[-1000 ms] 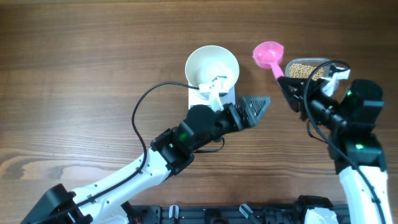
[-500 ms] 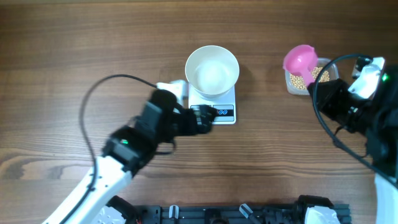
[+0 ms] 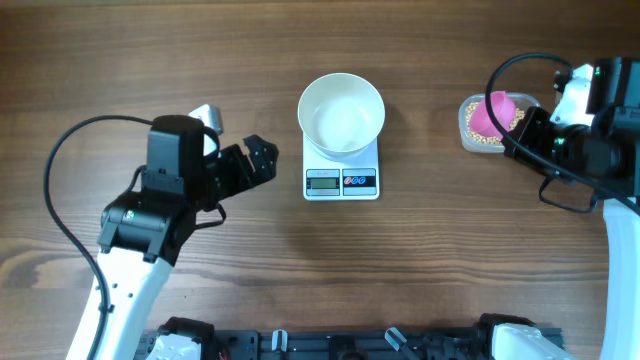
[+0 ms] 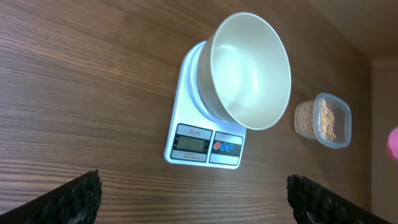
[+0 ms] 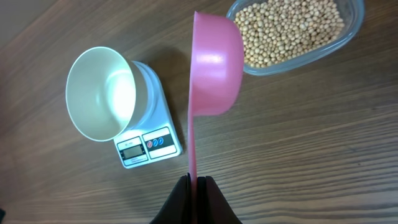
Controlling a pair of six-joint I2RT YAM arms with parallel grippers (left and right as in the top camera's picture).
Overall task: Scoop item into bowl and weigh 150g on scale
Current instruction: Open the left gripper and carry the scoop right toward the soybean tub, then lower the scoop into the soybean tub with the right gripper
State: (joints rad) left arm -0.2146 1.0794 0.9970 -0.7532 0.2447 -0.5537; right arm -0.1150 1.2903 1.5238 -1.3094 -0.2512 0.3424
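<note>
The round white bowl [image 3: 341, 112] sits on the small white scale [image 3: 341, 181], with open brown wooden surface [image 3: 300, 280] around. The left jaws stand wide, left of it; the right jaws pinch a pink plastic scoop [image 5: 214, 68] above the clear tub [image 4: 346, 118] of beige beans [image 5: 292, 31].

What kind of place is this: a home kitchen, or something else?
Probably a robotics test bench, not a home kitchen: two robot arms work at a wooden table that holds a kitchen scale with a white bowl on it and a clear tub of beans; the right gripper holds a pink scoop.
</note>
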